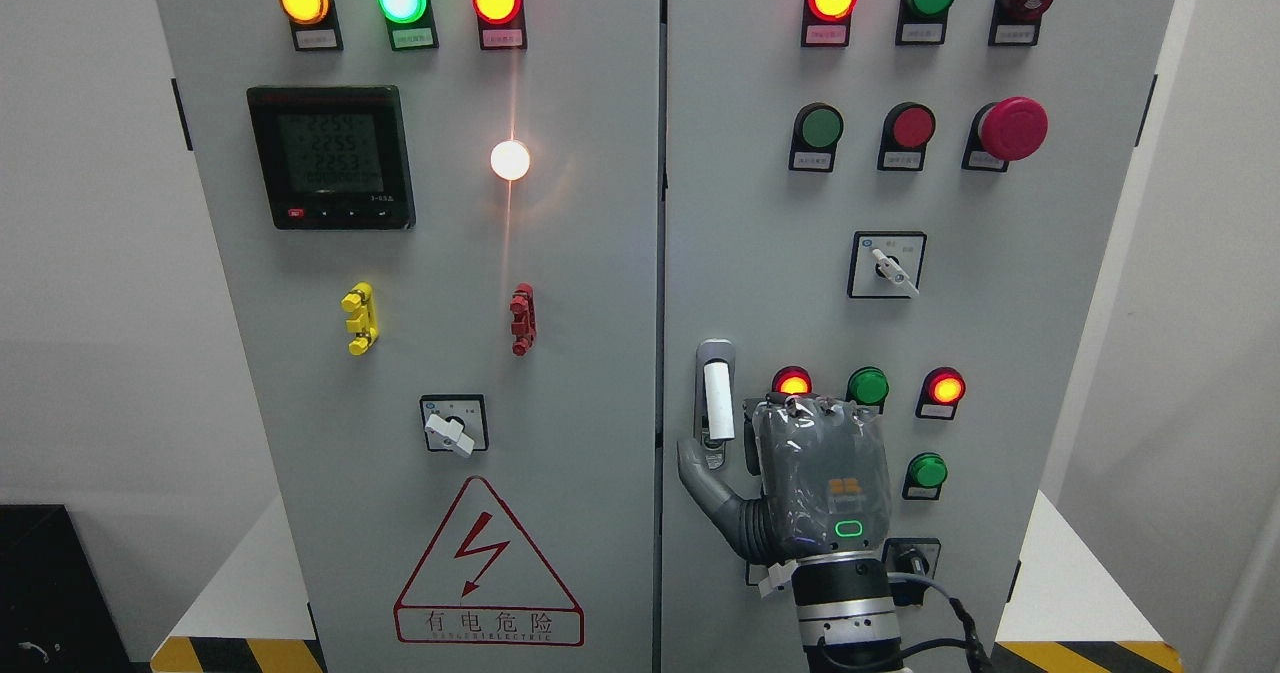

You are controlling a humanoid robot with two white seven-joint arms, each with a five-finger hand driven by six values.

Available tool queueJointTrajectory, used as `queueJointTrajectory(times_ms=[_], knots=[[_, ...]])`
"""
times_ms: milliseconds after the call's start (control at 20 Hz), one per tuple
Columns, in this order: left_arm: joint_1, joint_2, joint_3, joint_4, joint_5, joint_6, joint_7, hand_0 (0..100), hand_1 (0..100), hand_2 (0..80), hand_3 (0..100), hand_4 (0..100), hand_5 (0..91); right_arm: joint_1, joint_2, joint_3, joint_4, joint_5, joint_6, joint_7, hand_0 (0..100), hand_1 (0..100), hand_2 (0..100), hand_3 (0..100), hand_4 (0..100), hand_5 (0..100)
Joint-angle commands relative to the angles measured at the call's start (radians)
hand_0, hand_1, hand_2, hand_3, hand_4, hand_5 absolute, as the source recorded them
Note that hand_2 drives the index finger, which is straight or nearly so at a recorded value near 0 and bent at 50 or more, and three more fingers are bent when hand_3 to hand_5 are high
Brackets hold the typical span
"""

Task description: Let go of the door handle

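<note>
The door handle (717, 398), a white lever on a grey plate, stands upright at the left edge of the right cabinet door (1000, 283). My right hand (760, 453) comes up from the bottom edge and sits just right of and below the handle, its back towards me. Its thumb (700, 473) is spread out to the left, with the tip at the foot of the handle plate. The other fingers point in at the door beside the handle and are not wrapped round it. The whole lever shows free. My left arm is out of view.
Around the hand the right door carries lit red lamps (945, 388), green buttons (868, 386) and a rotary switch (888, 268). A red mushroom stop button (1012, 128) is higher up. The left door (450, 253) holds a meter, lamps, a switch and a warning triangle.
</note>
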Motion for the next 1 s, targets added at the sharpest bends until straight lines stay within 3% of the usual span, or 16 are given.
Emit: queueJointTrajectory(times_ms=[0,951], knots=[[0.008,0.0,0.0,0.0,0.0,0.0,0.0,12,56,0.0,0,0,0.0,-0.006,0.002,-0.012,0.013,-0.002,-0.001,-0.001,29,32,92,100,98,100],[0.008,0.001,0.0,0.0,0.0,0.001,0.0,12,56,0.0,0,0,0.0,-0.014,0.004,-0.015,0.021,-0.005,0.0,-0.001,30,31,92,100,98,100]])
